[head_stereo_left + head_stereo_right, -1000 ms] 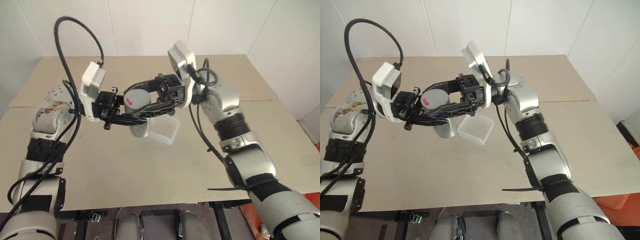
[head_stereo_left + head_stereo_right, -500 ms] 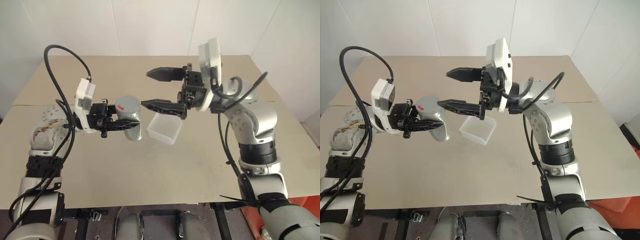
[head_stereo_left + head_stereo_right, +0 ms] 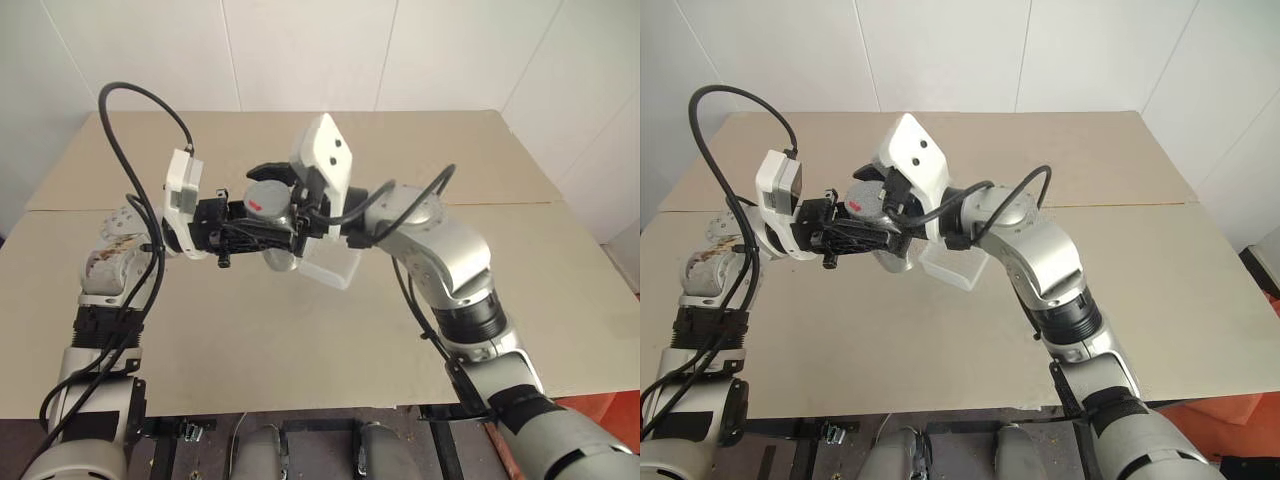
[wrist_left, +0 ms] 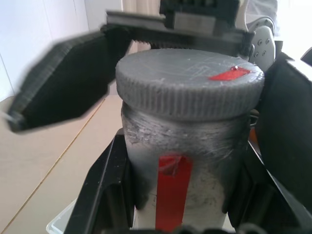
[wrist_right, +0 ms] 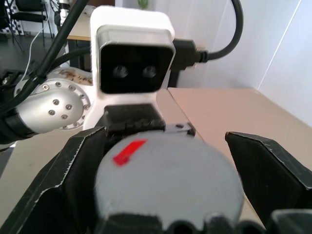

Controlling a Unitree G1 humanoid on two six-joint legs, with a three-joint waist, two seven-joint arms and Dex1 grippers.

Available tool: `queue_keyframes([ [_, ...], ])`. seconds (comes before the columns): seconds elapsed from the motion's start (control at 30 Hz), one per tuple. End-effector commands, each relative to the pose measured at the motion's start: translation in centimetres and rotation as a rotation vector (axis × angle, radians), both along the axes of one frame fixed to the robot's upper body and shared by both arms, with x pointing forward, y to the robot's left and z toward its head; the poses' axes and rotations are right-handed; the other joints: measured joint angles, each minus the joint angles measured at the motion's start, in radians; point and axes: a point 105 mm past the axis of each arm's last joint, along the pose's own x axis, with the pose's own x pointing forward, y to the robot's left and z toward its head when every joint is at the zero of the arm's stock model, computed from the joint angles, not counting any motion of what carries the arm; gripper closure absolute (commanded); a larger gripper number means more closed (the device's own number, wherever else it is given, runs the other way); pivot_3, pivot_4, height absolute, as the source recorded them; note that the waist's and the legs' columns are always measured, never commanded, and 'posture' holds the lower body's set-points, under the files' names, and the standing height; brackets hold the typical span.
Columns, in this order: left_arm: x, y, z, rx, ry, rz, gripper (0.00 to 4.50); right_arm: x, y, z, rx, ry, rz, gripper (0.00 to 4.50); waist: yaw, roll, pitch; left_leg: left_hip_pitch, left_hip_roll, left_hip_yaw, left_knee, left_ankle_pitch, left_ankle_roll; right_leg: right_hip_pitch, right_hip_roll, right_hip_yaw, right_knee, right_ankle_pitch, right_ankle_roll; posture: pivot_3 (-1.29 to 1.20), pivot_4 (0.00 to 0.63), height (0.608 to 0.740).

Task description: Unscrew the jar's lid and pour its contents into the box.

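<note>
Now we hold the jar (image 4: 187, 161) up above the surface (image 3: 300, 340) in our left gripper (image 3: 262, 232), whose jaws are clamped on its clear body below the cap. The lid (image 4: 190, 83) is still seated on the jar, grey, ribbed at the rim, with a red mark on its flat top. Our right gripper (image 5: 165, 175) reaches in from the other side, its jaws spread wide to either side of the lid and not gripping it, as far as we can judge.

To do this turn well, we should centre the right jaws on the ribbed rim, close squarely across the lid's width, and only then twist, while the left grip stays firm so the jar does not spin along. We should keep the jar upright until the cap is free, or the contents may spill; those contents we cannot make out.

Just beyond and below the jar, the box (image 3: 335, 270) rests on the surface, close enough for the pour.
</note>
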Motion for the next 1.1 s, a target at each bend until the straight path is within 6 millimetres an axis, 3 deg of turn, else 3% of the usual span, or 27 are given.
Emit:
queue_keyframes([
  [0.03, -0.9, 0.3, 1.3, 0.007, -0.063, -0.021, 2.55, 0.3, -1.0, 1.6, 0.049, -0.055, -0.028, 0.03, 0.0, 0.0, 0.0, 0.0, 0.0, 0.0, 0.0, 0.0, 0.0, 0.0, 0.0, 0.0, 0.0, 0.0, 0.0, 0.0, 0.15, 0.74],
  [0.37, -1.5, 1.8, 1.2, 0.035, -0.048, 0.012, 2.55, 1.1, -4.0, 2.5, 0.056, -0.072, -0.03, 0.03, -0.001, 0.0, 0.0, 0.0, 0.0, 0.0, 0.0, 0.0, 0.0, 0.0, 0.0, 0.0, 0.0, 0.0, 0.0, 0.0, 0.15, 0.74],
  [0.77, -2.3, 3.1, 1.5, 0.053, -0.046, 0.045, 2.55, 2.9, -8.2, 2.0, 0.043, -0.052, -0.124, 0.03, 0.003, 0.0, 0.0, 0.0, 0.0, 0.0, 0.0, -0.001, 0.001, 0.0, -0.001, 0.0, -0.002, 0.0, 0.0, 0.0, 0.15, 0.74],
  [0.83, -2.3, 3.2, 1.4, 0.053, -0.045, 0.049, 2.55, 2.6, -8.2, 1.9, 0.037, -0.053, -0.102, 0.03, -0.001, 0.0, 0.0, 0.0, 0.0, 0.0, 0.0, -0.001, 0.001, 0.0, 0.0, 0.0, -0.001, 0.0, 0.0, 0.0, 0.15, 0.74],
  [0.93, -2.0, 3.0, 1.4, 0.045, -0.043, 0.054, 2.55, 0.5, -7.6, 2.0, 0.043, -0.053, 0.017, 0.03, -0.006, 0.0, 0.0, 0.001, 0.0, 0.001, 0.0, 0.0, 0.001, -0.001, 0.0, 0.001, -0.001, 0.0, 0.0, 0.0, 0.15, 0.74],
  [1.1, -1.4, 2.0, 1.3, 0.029, -0.038, 0.022, 2.55, -2.7, -5.1, 2.8, 0.073, -0.071, 0.178, 0.03, 0.0, 0.0, 0.0, 0.001, 0.0, 0.0, 0.0, 0.0, 0.001, 0.0, 0.0, 0.0, -0.001, 0.0, 0.0, 0.0, 0.15, 0.74],
])
